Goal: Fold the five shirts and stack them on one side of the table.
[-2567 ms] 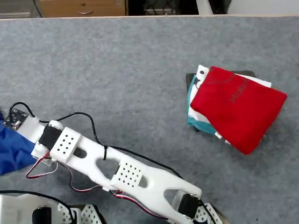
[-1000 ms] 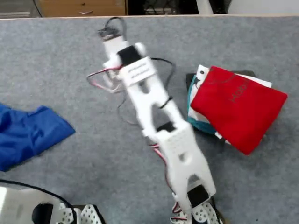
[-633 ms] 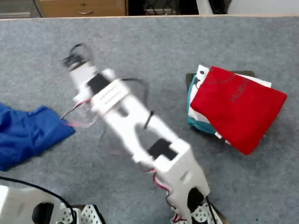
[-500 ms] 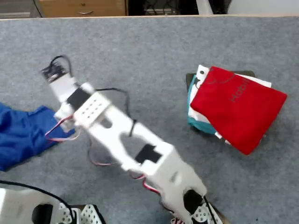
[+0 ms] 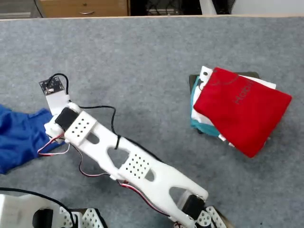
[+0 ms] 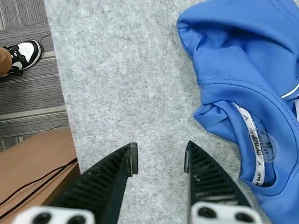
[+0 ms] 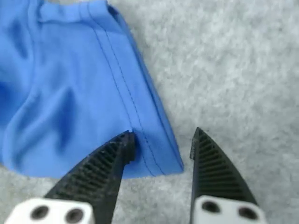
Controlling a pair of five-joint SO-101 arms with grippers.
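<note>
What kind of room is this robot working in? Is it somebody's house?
Probably a lab or workshop, not a house. A white plastic robot arm with loose wires sits at a grey felt-covered table, a wooden drawer cabinet stands behind, and the floor is grey office carpet.

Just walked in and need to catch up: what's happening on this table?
The right gripper, open, hovers over a corner of the unfolded blue shirt at the left of the table. The left gripper, also open, hangs near its collar. A stack of folded shirts, red on top, sits at the right.
</note>
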